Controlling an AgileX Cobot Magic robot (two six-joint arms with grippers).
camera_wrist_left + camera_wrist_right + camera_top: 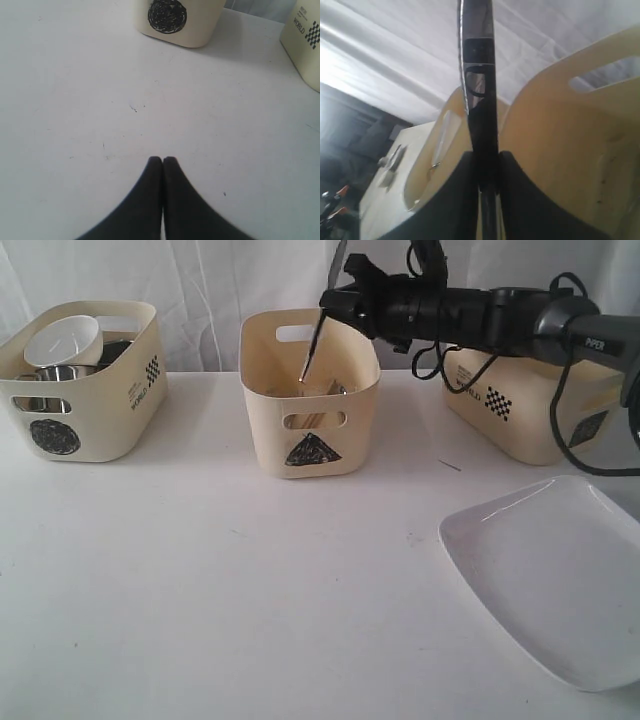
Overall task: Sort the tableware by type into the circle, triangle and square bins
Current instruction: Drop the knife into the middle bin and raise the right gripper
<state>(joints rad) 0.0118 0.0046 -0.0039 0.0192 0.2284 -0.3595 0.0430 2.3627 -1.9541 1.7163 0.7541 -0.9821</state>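
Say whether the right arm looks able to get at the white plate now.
Probably not yet: the right gripper is shut on a steel utensil over the triangle bin. The white plate lies uncovered on that arm's side, so likely yes once the gripper is emptied.

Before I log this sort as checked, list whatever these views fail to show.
Utensil in the right hand: edge-on in the right wrist view, a sliver in the exterior view; type unclear.
Triangle bin contents: exterior view, its front wall hides most.
Square bin inside: exterior view, the right arm crosses it.
Plate: cut off by the exterior view's right edge.
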